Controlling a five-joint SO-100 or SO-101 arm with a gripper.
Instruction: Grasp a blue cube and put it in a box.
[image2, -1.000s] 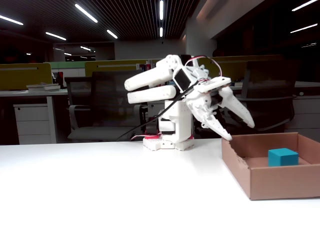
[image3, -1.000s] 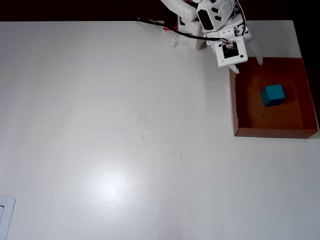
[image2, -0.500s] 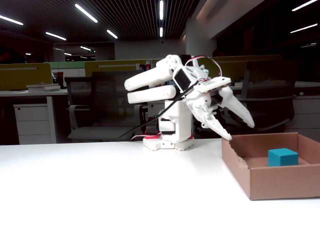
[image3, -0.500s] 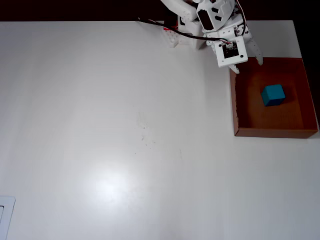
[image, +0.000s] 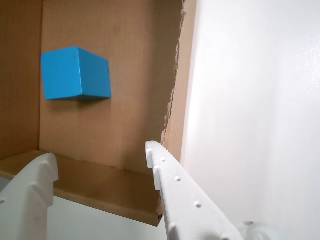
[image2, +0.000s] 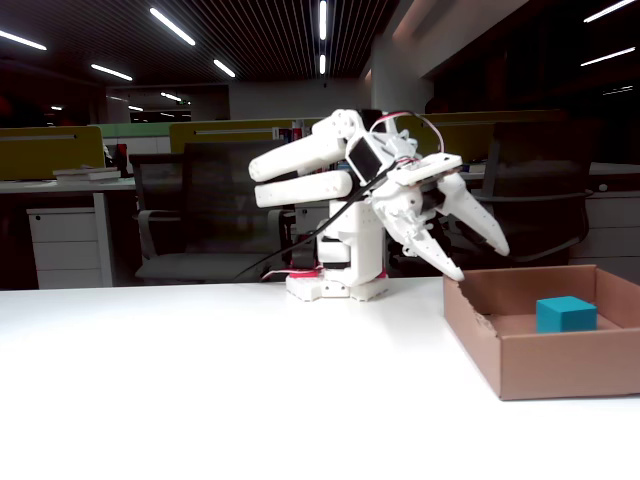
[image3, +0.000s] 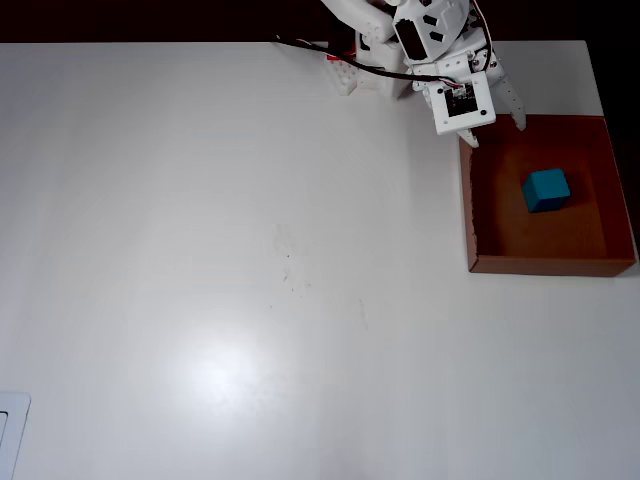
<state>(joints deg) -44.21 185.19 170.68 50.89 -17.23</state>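
Teal-blue and matte, the blue cube (image3: 547, 190) sits flat on the floor of the box (image3: 483, 200), clear of all four walls and nearer the far wall in the overhead view. Judged from its plain solid look, it should be light, rigid and not fragile; the faces offer fair friction. Best hold is across two opposite vertical faces, pads square on them. It has no long axis; in the overhead view its edges sit slightly turned against the box walls, so the pincer would need a matching twist.

Brown cardboard forms the box, with low walls and a ragged cut edge (image: 172, 95).

Pincer (image2: 478, 260): spread and empty, poised over the box's near corner, well apart from the cube. Whether a fingertip touches the rim cannot be settled, probably not.

White worktop (image3: 220, 260) carries all; task appears complete.
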